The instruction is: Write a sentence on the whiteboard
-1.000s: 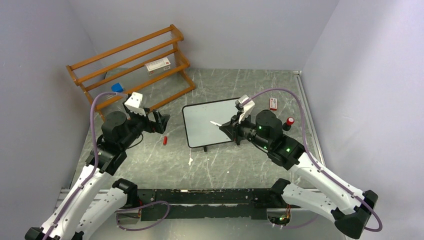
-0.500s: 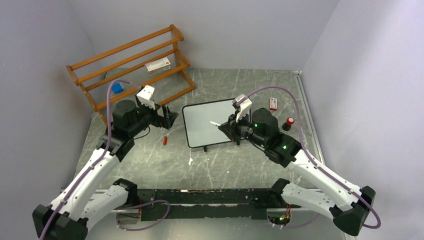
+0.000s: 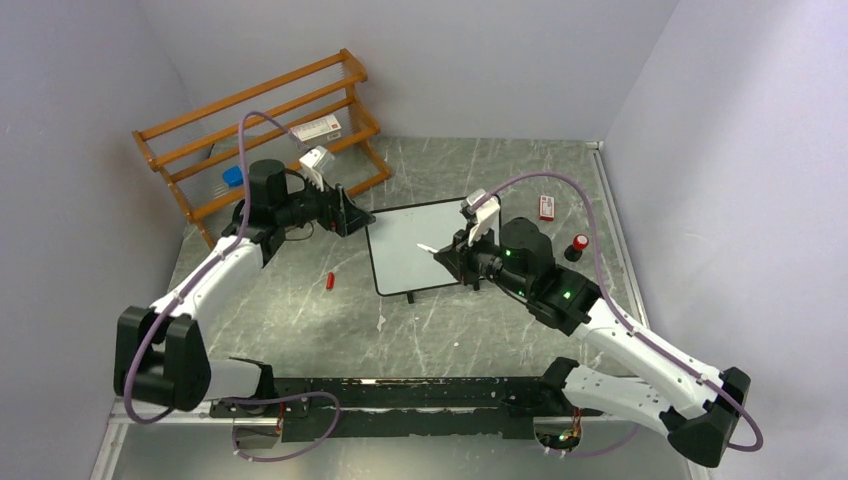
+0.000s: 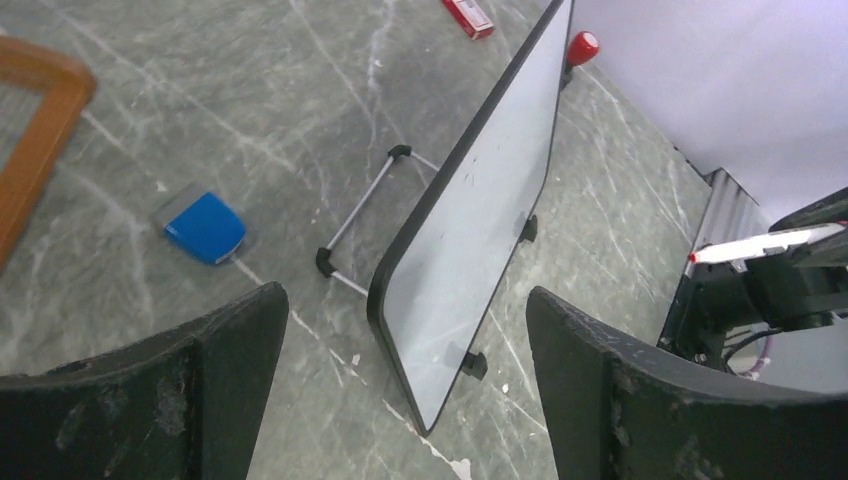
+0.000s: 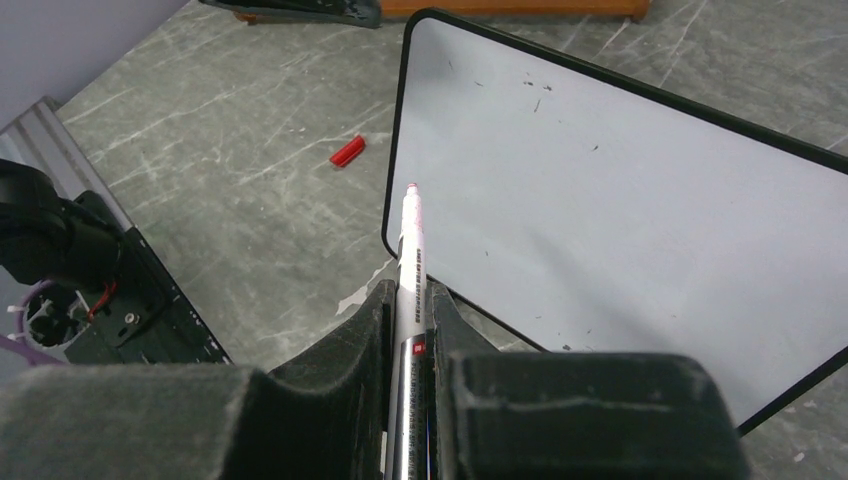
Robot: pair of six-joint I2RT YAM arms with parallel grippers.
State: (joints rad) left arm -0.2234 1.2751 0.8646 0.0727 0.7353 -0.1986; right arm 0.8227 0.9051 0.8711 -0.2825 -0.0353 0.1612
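Left arm has swung out from the near left side toward the far middle, and the left gripper [image 3: 350,214] now sits just off the whiteboard's [image 3: 400,245] far left corner. The right arm has barely shifted.

Grey marbled tabletop [image 3: 450,330] carries everything. Wooden rack [image 3: 260,130] stands along the far left corner with a red-and-white box [image 3: 316,130] on one rail.

Whiteboard sits mid tabletop, a bit toward the far edge. It is propped at a tilt on a wire stand [image 4: 365,215]. It has a thin black frame, rounded corners and small black feet. Its face is plain white with a few dark specks.

Left gripper: jaws spread wide, nothing between them. In the left wrist view the board's edge lies ahead of the two fingers [image 4: 230,340], not touching.

Right gripper [image 3: 452,255] hangs at the board's near right side, jaws clamped tight on a white marker [image 5: 410,250]. The marker's red tip points at the board face. Cannot tell if the tip touches.

Small stuff:
- blue item [image 4: 205,225] in a clear packet, near the rack
- small red box [image 3: 546,207], right of the board toward the far edge
- red-topped black knob [image 3: 580,243], beside the right arm
- red cap [image 3: 329,281], left of the board
- white scrap [image 3: 381,322], nearer the near edge
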